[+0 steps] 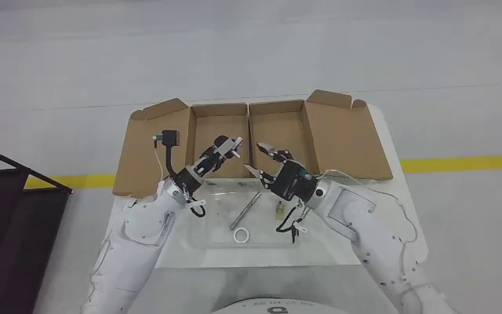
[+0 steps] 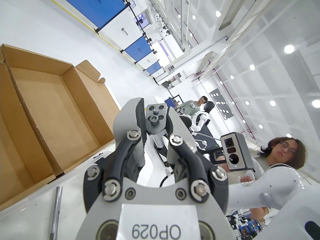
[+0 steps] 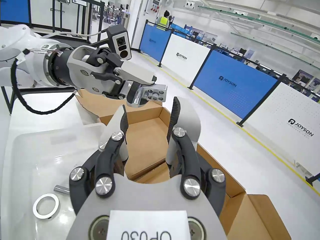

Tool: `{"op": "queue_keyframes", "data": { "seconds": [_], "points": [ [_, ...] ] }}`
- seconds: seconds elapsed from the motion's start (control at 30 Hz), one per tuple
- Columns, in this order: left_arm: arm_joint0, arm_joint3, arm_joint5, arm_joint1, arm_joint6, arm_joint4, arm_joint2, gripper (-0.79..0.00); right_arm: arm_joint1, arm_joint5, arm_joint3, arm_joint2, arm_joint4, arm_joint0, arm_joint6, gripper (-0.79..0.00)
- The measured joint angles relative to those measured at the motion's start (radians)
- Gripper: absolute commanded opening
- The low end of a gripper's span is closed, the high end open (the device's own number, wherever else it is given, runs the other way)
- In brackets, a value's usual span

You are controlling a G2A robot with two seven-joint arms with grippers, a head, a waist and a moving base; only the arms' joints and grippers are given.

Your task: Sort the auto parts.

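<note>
Top view: my left gripper (image 1: 227, 147) is clamped on a metal bracket (image 1: 230, 143), held above the inside of the left box (image 1: 205, 125). I judge it is poised there for a handover. My right gripper (image 1: 256, 158) is spread wide and holds nothing. It sits by the near edge of the right box (image 1: 278, 129), over the tray (image 1: 188, 235) where a rod (image 1: 245, 210), a ring (image 1: 242, 235) and a small part (image 1: 279, 209) lie unsorted.

Left wrist view: the bracket (image 2: 156, 118) sits pinched between the pads with its holed face exposed, so the grip looks secure.

Right wrist view: my own jaws gape, ready for the bracket in my left gripper, I reckon.
</note>
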Motion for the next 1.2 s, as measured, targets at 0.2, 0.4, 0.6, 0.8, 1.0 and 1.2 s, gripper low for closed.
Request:
{"op": "queue_keyframes", "data": {
  "seconds": [0.2, 0.4, 0.6, 0.8, 1.0, 1.2],
  "points": [
    [-0.008, 0.004, 0.004, 0.000, -0.014, -0.021, 0.007, -0.785, -0.005, 0.000, 0.013, -0.032, -0.006, 0.026, 0.013, -0.462],
    [-0.012, 0.007, 0.004, 0.000, -0.025, -0.040, 0.012, -0.785, -0.008, 0.007, 0.028, -0.051, -0.009, 0.042, 0.022, -0.486],
    [-0.012, 0.010, 0.006, 0.000, -0.034, -0.053, 0.014, -0.785, -0.010, 0.013, 0.032, -0.056, -0.008, 0.050, 0.024, -0.551],
    [-0.013, 0.012, 0.002, 0.001, -0.038, -0.059, 0.014, -0.785, -0.011, 0.019, 0.034, -0.062, -0.008, 0.054, 0.032, -0.551],
    [-0.014, 0.012, -0.002, 0.002, -0.043, -0.061, 0.013, -0.785, -0.012, 0.021, 0.041, -0.066, -0.006, 0.060, 0.039, -0.656],
    [-0.014, 0.011, -0.004, 0.003, -0.044, -0.063, 0.013, -0.785, -0.013, 0.024, 0.044, -0.072, -0.004, 0.067, 0.042, -0.714]
  ]
}}
